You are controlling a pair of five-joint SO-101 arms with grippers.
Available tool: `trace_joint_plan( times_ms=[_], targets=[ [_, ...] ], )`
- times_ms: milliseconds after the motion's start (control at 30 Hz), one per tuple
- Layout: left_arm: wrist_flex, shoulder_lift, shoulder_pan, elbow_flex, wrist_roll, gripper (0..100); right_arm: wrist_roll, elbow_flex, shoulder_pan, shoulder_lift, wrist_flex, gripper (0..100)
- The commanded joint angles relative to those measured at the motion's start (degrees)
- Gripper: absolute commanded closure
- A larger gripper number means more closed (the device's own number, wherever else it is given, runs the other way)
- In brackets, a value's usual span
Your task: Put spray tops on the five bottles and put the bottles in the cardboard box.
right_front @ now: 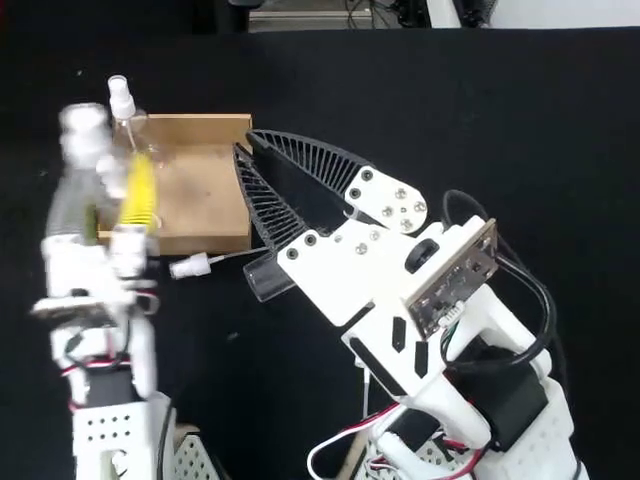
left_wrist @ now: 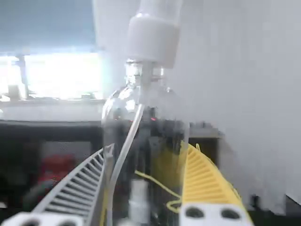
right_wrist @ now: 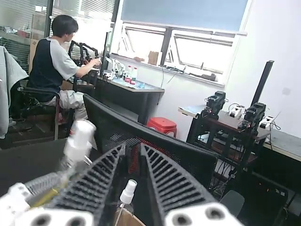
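Looking down on a cardboard box (right_front: 200,190) on a black table (right_front: 450,110). At the box's left edge, a clear bottle (left_wrist: 141,117) with a white spray top, clamped in the left hand (left_wrist: 148,148). At its right edge, the right hand (right_front: 244,142), fingers slightly apart, holding nothing. Just in front of the box, a loose spray top (right_front: 190,266).
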Motion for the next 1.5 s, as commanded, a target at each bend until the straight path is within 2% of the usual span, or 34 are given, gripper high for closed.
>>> trace_joint_plan(
  times_ms=[0, 200, 333, 433, 633, 1133, 1267, 1467],
  targets=[
    [-7.0, -0.7, -17.3, 1.4, 0.6, 97, 0.3, -0.9, 0.9, -0.7, 0.2, 98.8],
    [-5.1, 0.4, -34.1, 1.4, 0.6, 97, 0.3, -0.2, 0.9, -0.7, -0.3, 98.8],
    [-3.3, 3.2, -39.3, 1.4, 0.6, 97, 0.3, -0.1, 0.9, -0.7, -0.2, 98.8],
    [-4.7, 7.8, -40.0, 0.9, 0.6, 97, 0.3, -0.1, 0.9, -0.7, -0.1, 98.8],
    [-17.1, 22.5, -40.0, -1.6, 0.6, 97, 0.3, -0.1, 0.9, -0.8, 0.0, 98.8],
    [-38.3, 59.0, -42.2, -5.1, 0.1, 97, 0.3, -0.1, 0.9, -0.9, 0.1, 98.8],
    [-41.1, 66.9, -43.4, -7.2, 0.1, 97, 0.3, -0.1, 0.9, -0.9, 0.1, 98.8],
    [-41.2, 77.7, -43.6, -9.6, 0.0, 97, 0.3, -0.1, 0.9, -0.9, 0.1, 98.8]
  ],
)
